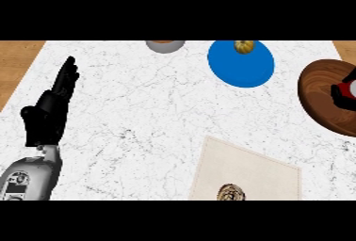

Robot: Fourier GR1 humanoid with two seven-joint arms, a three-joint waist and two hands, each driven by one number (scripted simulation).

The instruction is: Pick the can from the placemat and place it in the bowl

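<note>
The brown wooden bowl (321, 96) sits at the right edge of the marble counter. Over its right side, black fingers of my right hand (345, 100) show above and below a red and silver can (340, 88), curled round it. The view's edge cuts off the rest of that hand and of the can. The beige placemat (254, 167) lies at the lower middle, with a round brown patterned thing (231, 192) at its near edge. My left hand (50, 110) rests open at the far left, fingers up.
A blue plate (240, 66) with a small yellow-brown thing (243, 46) on it lies at the back, left of the bowl. A grey cup (165, 45) stands at the back middle. Wooden floor shows past the counter's left edge.
</note>
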